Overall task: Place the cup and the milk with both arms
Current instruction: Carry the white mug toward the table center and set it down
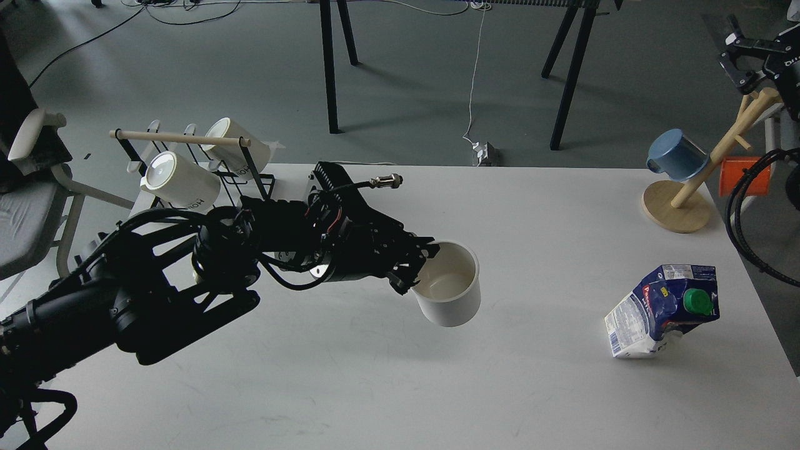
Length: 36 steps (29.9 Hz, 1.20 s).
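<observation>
**Operator:** Report the status of the left gripper [417, 265].

**Technician:** The left arm enters from the lower left of the frame and reaches toward the centre. Its fingers are clamped on the left side of the cup [447, 284], at the rim. The cup is white, opening upward and tilted slightly toward the camera, with a cream interior visible. Its base is held clear of the table [375, 387]; a soft shadow lies under it.

**Operator:** Position of the milk [664, 310]?

**Technician:** Lower right of the frame, on the table, well apart from the cup. The carton is blue and white, dented, and leans to the right. Its green cap [698, 301] faces the camera at the upper right of the carton.

**Operator:** Right gripper [739, 53]?

**Technician:** Upper right corner of the frame, raised well above the milk. Two fingers are visible with a gap between them, holding nothing.

**Operator:** Other items?

**Technician:** A wooden mug stand [684, 200] at the right edge carries a blue mug [677, 155] hung on a peg. A rack [187, 162] at the upper left holds two white mugs [179, 181] on their sides, behind the left arm.
</observation>
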Motion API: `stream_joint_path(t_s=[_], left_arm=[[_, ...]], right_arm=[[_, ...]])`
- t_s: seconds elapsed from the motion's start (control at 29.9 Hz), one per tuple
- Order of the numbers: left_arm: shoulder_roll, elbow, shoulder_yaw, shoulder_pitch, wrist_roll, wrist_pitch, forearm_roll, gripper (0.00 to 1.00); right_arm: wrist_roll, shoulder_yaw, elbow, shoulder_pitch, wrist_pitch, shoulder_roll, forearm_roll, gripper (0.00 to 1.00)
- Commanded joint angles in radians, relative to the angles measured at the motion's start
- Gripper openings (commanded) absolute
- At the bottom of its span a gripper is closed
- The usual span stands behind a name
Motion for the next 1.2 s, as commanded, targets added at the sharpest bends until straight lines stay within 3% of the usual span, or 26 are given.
stream_joint_path(t_s=[0.0, 0.2, 0.43, 0.63, 0.84, 1.07, 1.17], left_arm=[[-0.051, 0.043, 0.073, 0.024, 0.034, 0.000, 0.000, 0.02], [-0.160, 0.179, 0.080, 0.025, 0.037, 0.000, 0.000, 0.02], [-0.167, 0.201, 0.125, 0.033, 0.040, 0.000, 0.000, 0.04], [-0.242, 0.327, 0.135, 0.031, 0.072, 0.027, 0.000, 0.05], [-0.249, 0.331, 0.133, 0.033, 0.075, 0.033, 0.000, 0.08], [-0.252, 0.331, 0.129, 0.031, 0.072, 0.036, 0.000, 0.19], [-0.252, 0.331, 0.127, 0.031, 0.072, 0.038, 0.000, 0.29]], right_arm=[[0.000, -0.002, 0.000, -0.002, 0.000, 0.000, 0.001, 1.00], [0.000, 0.000, 0.000, -0.002, 0.000, 0.004, 0.000, 1.00], [0.000, 0.001, 0.000, -0.001, 0.000, -0.002, 0.000, 1.00], [0.002, 0.003, -0.001, -0.004, 0.000, -0.009, 0.001, 1.00], [0.002, 0.003, -0.001, -0.004, 0.000, -0.008, 0.001, 1.00], [0.002, 0.000, 0.000, -0.004, 0.000, -0.008, 0.001, 1.00], [0.002, 0.000, 0.000, -0.004, 0.000, -0.008, 0.001, 1.00]])
